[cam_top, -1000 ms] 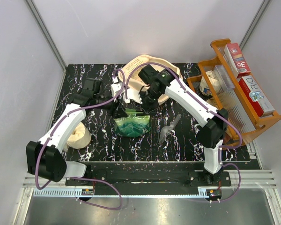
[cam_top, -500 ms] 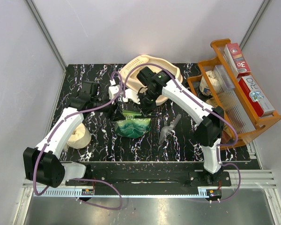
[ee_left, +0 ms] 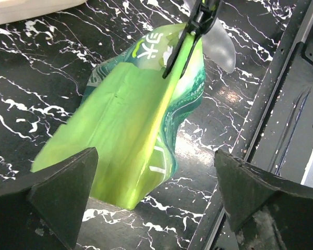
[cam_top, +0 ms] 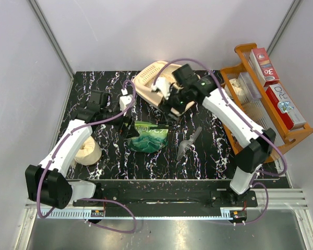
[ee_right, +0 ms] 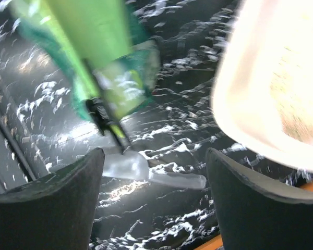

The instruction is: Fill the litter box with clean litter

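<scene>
My right claw [cam_top: 170, 108] has left the green bag [cam_top: 150, 136] toward 1 o'clock, near the litter box [cam_top: 146, 86], spread, empty. My left claw [cam_top: 128, 127] is spread at the bag's 9 o'clock.

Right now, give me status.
Left gripper, right gripper: jaws open, empty. Litter box at back; bag standing in front, clip on it. Scoop beside bag.
</scene>
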`<state>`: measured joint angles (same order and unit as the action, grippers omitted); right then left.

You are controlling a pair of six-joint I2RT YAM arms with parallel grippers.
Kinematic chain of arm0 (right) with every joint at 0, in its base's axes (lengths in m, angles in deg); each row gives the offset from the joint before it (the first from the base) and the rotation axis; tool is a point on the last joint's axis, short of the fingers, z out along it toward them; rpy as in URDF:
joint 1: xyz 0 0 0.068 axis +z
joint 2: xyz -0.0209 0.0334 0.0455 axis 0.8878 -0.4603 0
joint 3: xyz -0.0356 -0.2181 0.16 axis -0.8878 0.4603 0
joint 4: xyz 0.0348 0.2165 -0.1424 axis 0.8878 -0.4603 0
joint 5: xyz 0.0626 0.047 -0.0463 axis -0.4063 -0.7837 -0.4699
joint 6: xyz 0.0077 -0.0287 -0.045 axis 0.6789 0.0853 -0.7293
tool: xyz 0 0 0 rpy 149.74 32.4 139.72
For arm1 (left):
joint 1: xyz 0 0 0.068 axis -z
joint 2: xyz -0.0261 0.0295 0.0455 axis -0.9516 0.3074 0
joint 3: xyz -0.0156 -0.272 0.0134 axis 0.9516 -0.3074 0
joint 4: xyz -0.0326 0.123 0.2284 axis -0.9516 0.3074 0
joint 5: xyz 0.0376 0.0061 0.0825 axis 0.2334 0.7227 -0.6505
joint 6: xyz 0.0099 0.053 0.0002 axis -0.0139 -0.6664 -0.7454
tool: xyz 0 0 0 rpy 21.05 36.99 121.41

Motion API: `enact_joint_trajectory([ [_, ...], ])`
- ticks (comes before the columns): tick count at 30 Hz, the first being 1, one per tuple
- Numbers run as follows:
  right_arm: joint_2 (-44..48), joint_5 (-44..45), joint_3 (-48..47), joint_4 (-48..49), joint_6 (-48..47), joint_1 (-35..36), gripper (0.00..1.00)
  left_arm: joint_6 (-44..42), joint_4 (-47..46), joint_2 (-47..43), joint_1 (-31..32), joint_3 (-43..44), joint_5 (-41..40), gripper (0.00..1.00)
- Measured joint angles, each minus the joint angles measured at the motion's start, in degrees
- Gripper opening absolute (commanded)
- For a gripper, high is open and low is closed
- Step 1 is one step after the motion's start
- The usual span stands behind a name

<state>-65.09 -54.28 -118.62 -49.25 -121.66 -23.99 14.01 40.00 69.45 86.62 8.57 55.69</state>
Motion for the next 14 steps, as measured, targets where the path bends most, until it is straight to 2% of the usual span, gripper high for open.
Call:
enact_joint_trajectory([
  [4, 3.5, 9.2, -0.9, 5.9, 12.9, -3.7, 0.88, 0.8, 0.6, 0.0, -0.3, 2.4, -1.7, 0.99],
  [8, 5.2, 22.0, 1.7, 12.4, 23.2, -4.1, 0.89, 6.2, -3.6, 0.0, -0.3, 4.1, -7.4, 0.99],
  [12, 5.9, 28.5, 6.2, 15.4, 27.5, -4.0, 0.88, 11.7, -8.2, 0.1, -0.6, 4.1, -15.1, 0.99],
  [14, 5.9, 30.6, 7.9, 15.8, 28.2, -4.0, 0.92, 13.6, -9.6, 0.1, -0.7, 4.1, -17.9, 0.99],
])
